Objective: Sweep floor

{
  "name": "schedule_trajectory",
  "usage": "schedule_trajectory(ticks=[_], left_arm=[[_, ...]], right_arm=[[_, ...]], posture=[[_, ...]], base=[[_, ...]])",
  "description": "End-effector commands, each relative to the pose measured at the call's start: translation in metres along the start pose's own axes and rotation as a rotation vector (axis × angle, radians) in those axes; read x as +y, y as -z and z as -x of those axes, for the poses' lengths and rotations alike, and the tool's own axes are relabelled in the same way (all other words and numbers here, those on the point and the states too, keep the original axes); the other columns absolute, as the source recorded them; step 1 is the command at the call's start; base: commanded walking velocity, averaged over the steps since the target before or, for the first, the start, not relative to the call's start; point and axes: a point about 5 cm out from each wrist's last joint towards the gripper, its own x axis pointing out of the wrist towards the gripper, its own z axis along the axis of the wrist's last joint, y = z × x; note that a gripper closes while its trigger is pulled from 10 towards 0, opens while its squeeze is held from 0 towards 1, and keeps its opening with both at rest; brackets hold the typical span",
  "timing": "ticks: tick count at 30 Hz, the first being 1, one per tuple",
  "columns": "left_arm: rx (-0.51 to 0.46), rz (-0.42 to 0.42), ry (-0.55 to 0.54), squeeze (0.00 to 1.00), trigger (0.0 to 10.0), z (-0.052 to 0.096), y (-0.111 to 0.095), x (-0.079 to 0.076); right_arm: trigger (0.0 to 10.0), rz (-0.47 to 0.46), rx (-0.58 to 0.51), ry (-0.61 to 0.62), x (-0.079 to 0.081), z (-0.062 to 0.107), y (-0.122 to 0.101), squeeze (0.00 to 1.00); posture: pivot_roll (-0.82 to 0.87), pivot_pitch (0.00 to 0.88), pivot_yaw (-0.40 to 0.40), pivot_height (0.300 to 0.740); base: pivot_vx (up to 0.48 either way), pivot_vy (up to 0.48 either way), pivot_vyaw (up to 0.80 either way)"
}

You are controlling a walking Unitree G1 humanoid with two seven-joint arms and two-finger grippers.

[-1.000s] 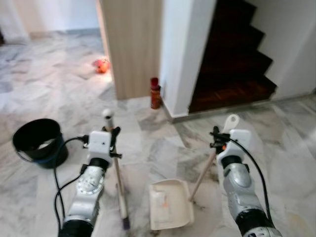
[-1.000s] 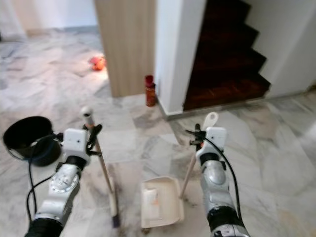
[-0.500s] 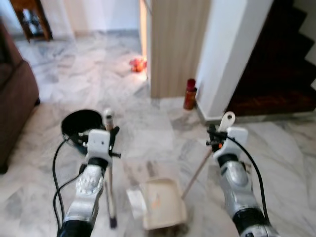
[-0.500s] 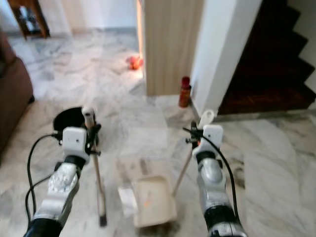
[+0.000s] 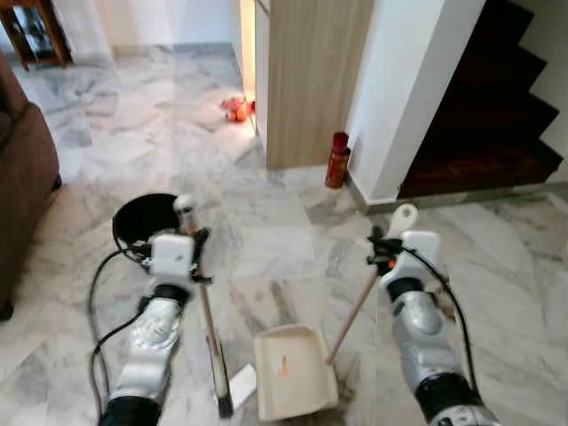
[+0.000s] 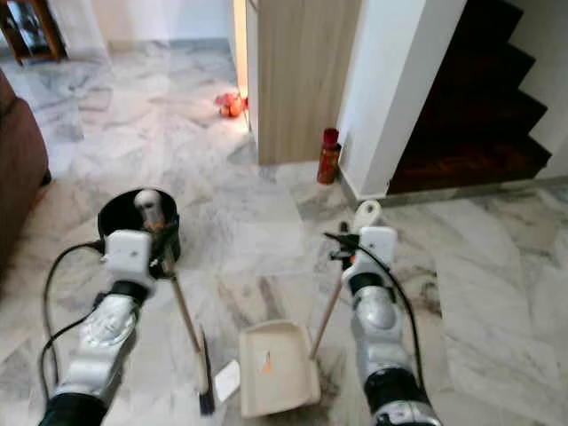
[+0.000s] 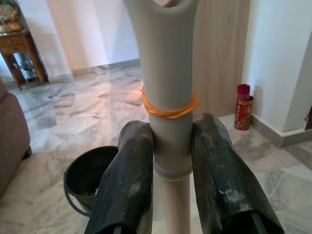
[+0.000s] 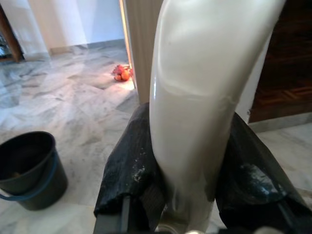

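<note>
On the marble floor (image 5: pixel 266 240) before the staircase (image 5: pixel 479 115), the whole outlook is sitting further back than half a second ago, so the camera has moved rather than the things: the brown sofa (image 5: pixel 22 169) is showing less and the stairs more. The black bucket (image 5: pixel 142 217) is standing just behind the left gripper (image 7: pixel 168 161), which is clenching the broom (image 5: pixel 206 328) by its grey handle. The broom's head is now resting nearer the white scrap (image 5: pixel 241 383). The right gripper (image 8: pixel 187 161) is gripping the dustpan (image 5: pixel 293 382) handle, the pan lying flat beside that scrap. An orange fleck is lying inside the pan, so sweeping seems partly done.
</note>
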Motion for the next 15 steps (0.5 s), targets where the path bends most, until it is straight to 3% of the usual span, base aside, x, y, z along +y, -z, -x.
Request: schedule_trajectory(ticks=[1, 6, 9, 15], left_arm=[[-0.064, -0.008, 0.009, 0.0, 10.0, -0.003, -0.014, -0.001], [-0.053, -0.053, 0.008, 0.0, 10.0, 0.001, -0.012, 0.008], [-0.022, -0.121, 0.049, 0.0, 10.0, 0.004, -0.008, 0.013], [0.033, -0.16, 0.085, 0.0, 10.0, 0.013, 0.003, 0.018]], right_arm=[[10.0, -0.013, -0.063, 0.019, -0.003, -0.003, -0.012, 0.0], [10.0, -0.004, -0.074, 0.043, -0.005, -0.002, -0.012, 0.0], [10.0, 0.028, -0.084, 0.052, -0.007, -0.001, -0.013, 0.0], [10.0, 0.062, -0.071, 0.067, -0.01, -0.001, -0.01, 0.0]], posture=[[0.06, 0.0, -0.017, 0.74], [0.07, 0.0, -0.018, 0.74], [0.08, 0.0, -0.021, 0.74], [0.08, 0.0, -0.032, 0.74]], base=[[0.0, 0.0, 0.0], [0.0, 0.0, 0.0], [0.0, 0.0, 0.0], [0.0, 0.0, 0.0]])
